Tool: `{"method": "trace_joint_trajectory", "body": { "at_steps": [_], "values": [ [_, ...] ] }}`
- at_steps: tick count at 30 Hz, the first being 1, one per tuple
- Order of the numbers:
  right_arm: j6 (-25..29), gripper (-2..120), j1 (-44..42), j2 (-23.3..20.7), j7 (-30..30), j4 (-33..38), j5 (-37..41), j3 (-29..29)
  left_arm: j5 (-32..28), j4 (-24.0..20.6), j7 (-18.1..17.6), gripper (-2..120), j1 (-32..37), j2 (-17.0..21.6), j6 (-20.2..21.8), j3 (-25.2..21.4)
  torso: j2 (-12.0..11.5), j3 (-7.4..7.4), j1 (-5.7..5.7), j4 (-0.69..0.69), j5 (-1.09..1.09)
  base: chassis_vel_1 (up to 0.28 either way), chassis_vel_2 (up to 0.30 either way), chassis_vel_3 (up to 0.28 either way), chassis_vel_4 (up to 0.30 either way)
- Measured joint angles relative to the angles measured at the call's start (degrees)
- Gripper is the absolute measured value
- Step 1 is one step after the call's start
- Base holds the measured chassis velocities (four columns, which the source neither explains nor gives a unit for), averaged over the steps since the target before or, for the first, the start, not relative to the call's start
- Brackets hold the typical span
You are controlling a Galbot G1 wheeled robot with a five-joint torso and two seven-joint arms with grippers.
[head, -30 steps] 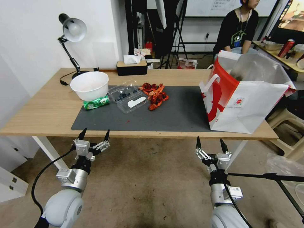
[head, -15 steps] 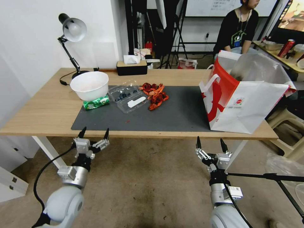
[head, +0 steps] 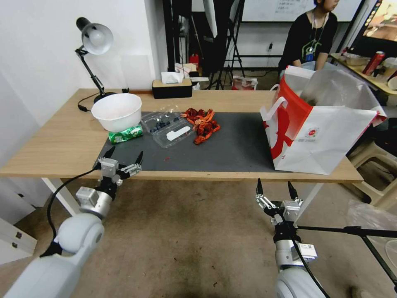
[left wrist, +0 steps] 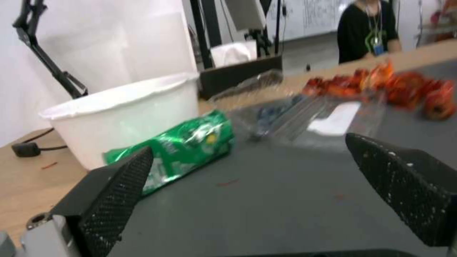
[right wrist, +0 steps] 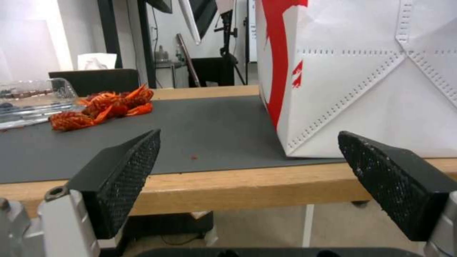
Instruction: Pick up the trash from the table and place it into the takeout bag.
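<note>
Head view. Left gripper [head: 124, 156] raised to the near edge of the table [head: 49, 145], fingers spread wide and empty, over the near left corner of the mat [head: 240, 145]. Right gripper [head: 273, 187] parked below the table edge, likewise spread and empty. Trash grouped at the mat's far left: bowl [head: 117, 111], can [head: 125, 134] touching its base, clamshell [head: 167, 127] beside, shells [head: 202, 120] just right of that. Bag [head: 326, 136] upright at the right end, mouth open, well apart from the trash.

Left wrist view. Can [left wrist: 183, 146] nearest, lying on its side against the bowl [left wrist: 128, 107]; clamshell [left wrist: 305, 114] and shells [left wrist: 390, 85] beyond. Probable step: reach for the can. Best done by approaching low along the mat, straddling the crushed body across its narrow width, and closing firmly without nudging the bowl. Can: thin dented metal, glossy, irregular. Bowl: smooth, rigid, rounded wall. Clamshell: clear, flimsy, ridged plastic. Shells: red, jagged, loose pile.

Right wrist view. Textured black fingers [right wrist: 124, 175] apart, framing the table edge [right wrist: 238, 194], matte mat [right wrist: 209, 125] and the bag's stiff creased paper wall [right wrist: 381, 89] with perforated fold lines.
</note>
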Motion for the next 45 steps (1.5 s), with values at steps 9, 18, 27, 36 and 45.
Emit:
{"method": "trace_joint_trajectory", "body": {
  "at_steps": [9, 18, 27, 36, 45],
  "values": [
    [-0.10, 94, 0.84, 0.16, -0.12, -0.69, 0.07, -0.37, -4.78, 9.59, 5.43, 100, -10.42, 5.98, 1.92, 3.22, 0.00, 0.00, 0.00, 0.02, 0.00, 0.000, 0.000, 0.000, 0.000],
    [-0.35, 94, 1.71, 0.17, -0.16, -1.06, 0.12, -0.85, -8.56, 17.64, 17.24, 100, -19.85, 11.01, 3.78, 7.09, 0.00, -0.01, 0.00, 0.01, 0.01, 0.000, 0.000, 0.000, 0.000],
    [-0.57, 94, 2.09, -0.12, -0.18, -1.20, 0.14, -1.25, -9.41, 25.41, 26.24, 100, -27.63, 12.53, 4.74, 13.32, 0.00, 0.00, 0.00, 0.02, 0.00, 0.000, 0.000, 0.000, 0.000],
    [-0.63, 94, 2.04, 0.02, -0.15, -1.30, 0.16, -1.37, -6.67, 34.37, 29.16, 100, -37.61, 12.19, 4.75, 22.34, 0.00, -0.01, 0.00, 0.00, 0.03, 0.000, 0.000, 0.000, 0.000],
    [-0.52, 94, 2.21, 0.28, -0.12, -1.61, 0.18, -1.25, -4.82, 38.45, 34.13, 99, -40.79, 13.02, 4.77, 25.11, 0.00, 0.00, -0.01, 0.03, -0.01, 0.000, 0.000, 0.000, 0.000]
  ]
}}
